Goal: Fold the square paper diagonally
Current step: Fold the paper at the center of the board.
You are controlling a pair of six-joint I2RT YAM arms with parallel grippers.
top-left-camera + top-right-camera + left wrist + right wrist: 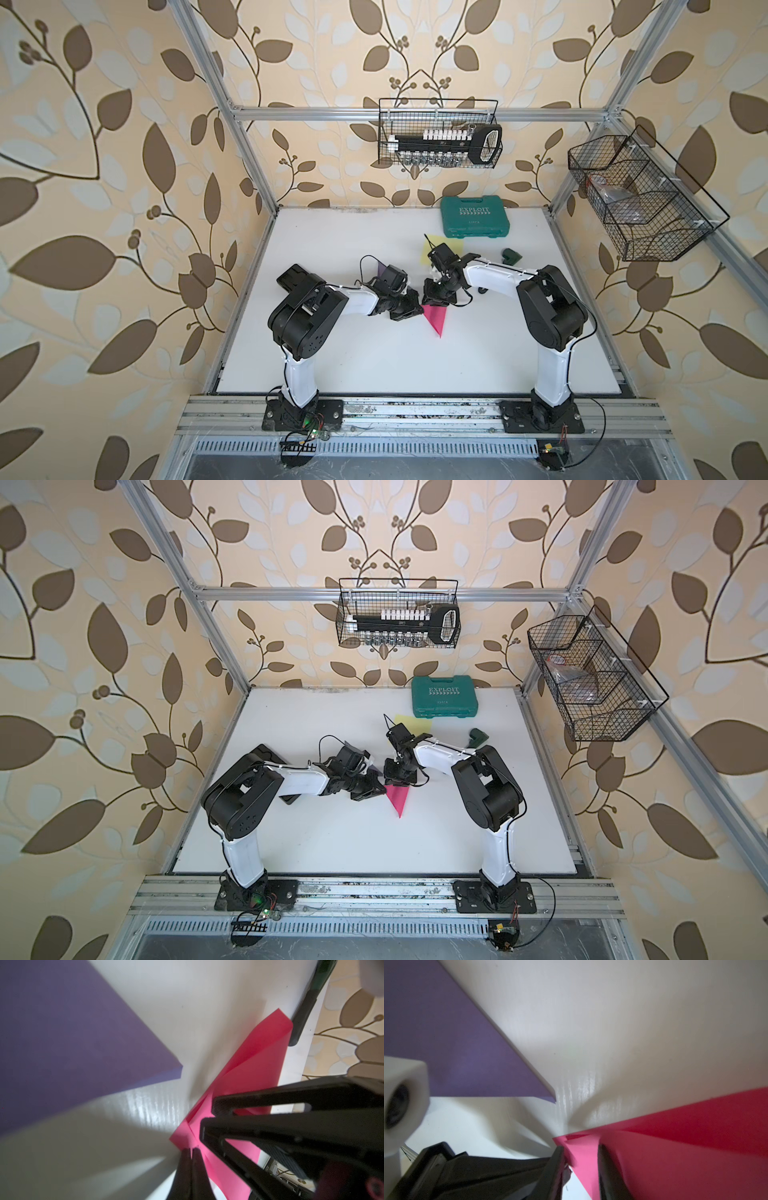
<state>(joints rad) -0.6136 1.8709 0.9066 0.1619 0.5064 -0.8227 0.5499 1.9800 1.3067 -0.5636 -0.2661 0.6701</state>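
The pink square paper (435, 321) (398, 801) lies folded into a triangle on the white table, one point toward the front edge. My left gripper (191, 1150) (419, 309) is shut, its two fingertips pressed together on the paper's far corner (180, 1138). Whether that corner is pinched between them I cannot tell. My right gripper (581, 1159) (428, 300) stands right beside it, jaws apart, on the same end of the paper (675, 1147). One right finger (559, 1159) sits at the paper's corner, its partner on the pink upper layer. The upper layer bulges slightly.
A purple sheet (72, 1043) (467, 1053) lies just behind the left gripper. A yellow sheet (428, 251), a green tool case (475, 222) and a small green object (511, 256) sit toward the back right. Wire baskets (440, 133) hang on the frame.
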